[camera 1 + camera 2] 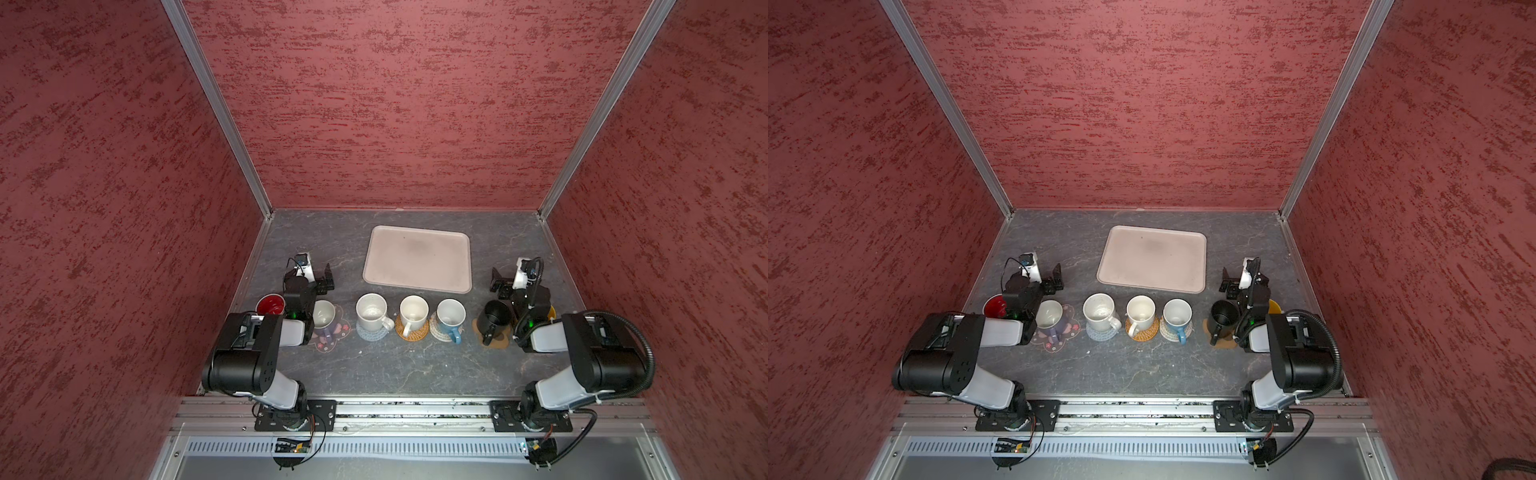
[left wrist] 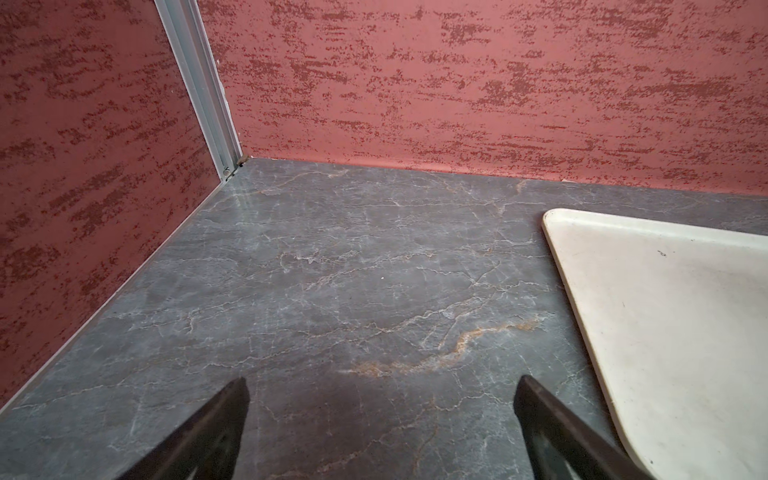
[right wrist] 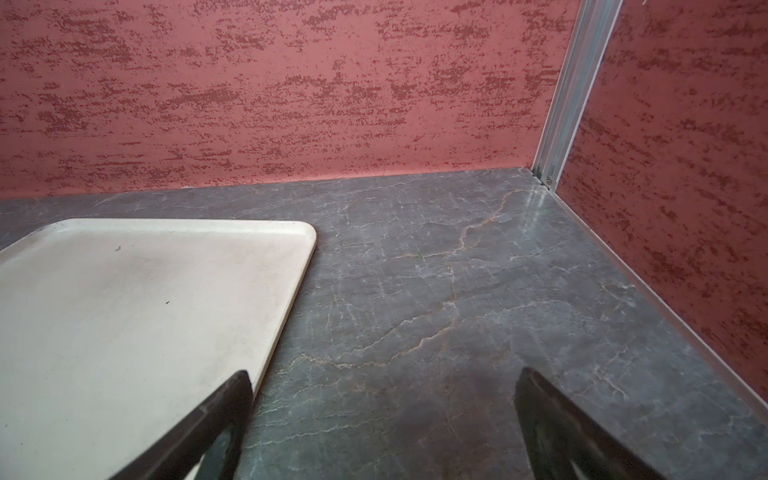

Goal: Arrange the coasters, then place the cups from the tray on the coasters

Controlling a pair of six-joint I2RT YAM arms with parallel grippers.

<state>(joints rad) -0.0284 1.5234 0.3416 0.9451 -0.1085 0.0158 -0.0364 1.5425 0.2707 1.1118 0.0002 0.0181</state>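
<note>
Mugs (image 1: 372, 311) of handled ceramic sit on flat woven coasters (image 1: 420, 332) behind both pincers, pale beige rectangular tray (image 1: 417, 257) bare between them. Left pincer (image 2: 380, 386) and right pincer (image 3: 384, 378) gape fully, empty. Low retraction could knock the black mug (image 1: 494, 318) over.

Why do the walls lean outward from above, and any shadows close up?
In both top views the wide lens splays the speckled red walls. In the left wrist view a dark shadow lies on the grey marbled tabletop beneath the left gripper; the right wrist view, likewise beneath the right gripper.
</note>
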